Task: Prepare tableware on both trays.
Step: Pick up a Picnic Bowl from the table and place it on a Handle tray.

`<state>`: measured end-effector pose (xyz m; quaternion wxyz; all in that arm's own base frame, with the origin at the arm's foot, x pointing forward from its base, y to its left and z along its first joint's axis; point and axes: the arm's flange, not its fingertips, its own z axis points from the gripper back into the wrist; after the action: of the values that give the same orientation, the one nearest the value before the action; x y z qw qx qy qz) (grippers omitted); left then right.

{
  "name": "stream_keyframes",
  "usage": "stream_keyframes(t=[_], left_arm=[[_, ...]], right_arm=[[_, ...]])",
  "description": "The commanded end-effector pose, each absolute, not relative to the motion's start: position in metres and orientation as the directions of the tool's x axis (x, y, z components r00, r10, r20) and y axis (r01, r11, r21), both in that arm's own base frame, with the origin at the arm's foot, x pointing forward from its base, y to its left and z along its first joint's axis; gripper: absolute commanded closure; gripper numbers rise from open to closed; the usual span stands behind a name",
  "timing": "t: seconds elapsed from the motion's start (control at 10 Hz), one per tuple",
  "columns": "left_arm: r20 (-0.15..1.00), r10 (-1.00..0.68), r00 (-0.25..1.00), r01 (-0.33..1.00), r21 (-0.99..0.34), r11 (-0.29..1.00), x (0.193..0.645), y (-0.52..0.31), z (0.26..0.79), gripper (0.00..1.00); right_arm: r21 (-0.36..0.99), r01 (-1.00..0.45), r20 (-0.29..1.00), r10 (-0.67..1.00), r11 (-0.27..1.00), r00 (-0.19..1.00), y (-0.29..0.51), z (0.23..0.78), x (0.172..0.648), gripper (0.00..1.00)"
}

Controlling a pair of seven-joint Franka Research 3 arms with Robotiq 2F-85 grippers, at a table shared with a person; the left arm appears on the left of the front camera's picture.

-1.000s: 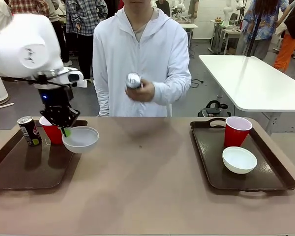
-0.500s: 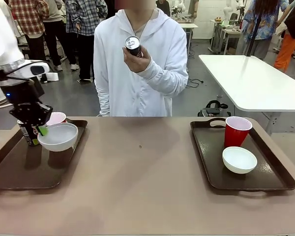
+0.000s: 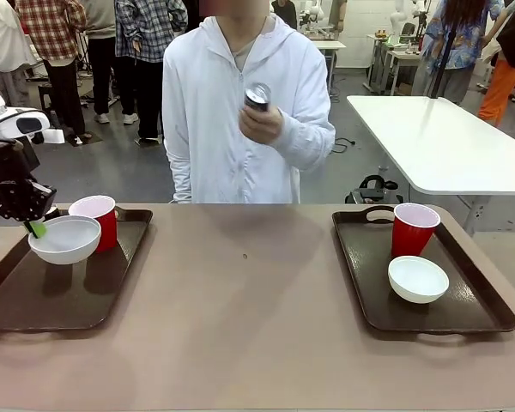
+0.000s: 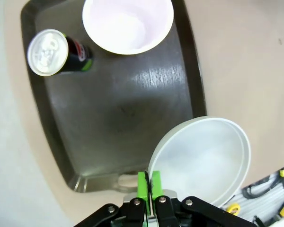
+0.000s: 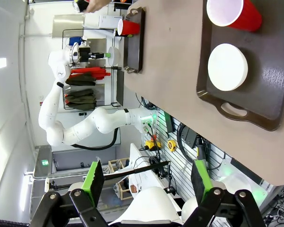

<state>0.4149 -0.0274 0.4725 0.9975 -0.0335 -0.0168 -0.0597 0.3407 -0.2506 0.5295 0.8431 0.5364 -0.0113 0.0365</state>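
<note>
The left hand (image 3: 32, 225) is clenched on the rim of a white bowl (image 3: 65, 239), held mouth up above the left tray (image 3: 43, 300), beside the red cup (image 3: 99, 219). A can (image 4: 57, 53) stands upright near the tray corner. The right hand (image 5: 146, 182) is released, apart from the right tray (image 3: 463, 318). The table (image 3: 249, 335) between the trays is bare.

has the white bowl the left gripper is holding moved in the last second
Yes. The white bowl, pinched by the left gripper, went toward picture left, crossing the left tray.
</note>
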Motion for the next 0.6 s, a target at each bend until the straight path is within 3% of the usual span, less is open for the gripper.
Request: stream_keyframes(t=[0.0, 0.4, 0.5], left_arm=[[0.046, -0.113, 0.992, 0.117, -0.076, 0.99, 0.4138, -0.0249, 0.4755, 1.0], [0.038, -0.117, 0.992, 0.12, -0.065, 0.991, 0.4149, -0.0273, 0.4727, 0.96], [0.041, -0.204, 0.978, 0.207, -0.054, 0.977, 0.4148, -0.0209, 0.4659, 0.96]], right_arm=[[0.898, -0.077, 0.061, 0.051, 0.433, 0.997, -0.2481, 0.5259, 0.3366, 0.04], [0.898, -0.077, 0.061, 0.051, 0.433, 0.997, -0.2481, 0.5259, 0.3366, 0.04], [0.898, -0.077, 0.061, 0.051, 0.433, 0.997, -0.2481, 0.5259, 0.3366, 0.04]])
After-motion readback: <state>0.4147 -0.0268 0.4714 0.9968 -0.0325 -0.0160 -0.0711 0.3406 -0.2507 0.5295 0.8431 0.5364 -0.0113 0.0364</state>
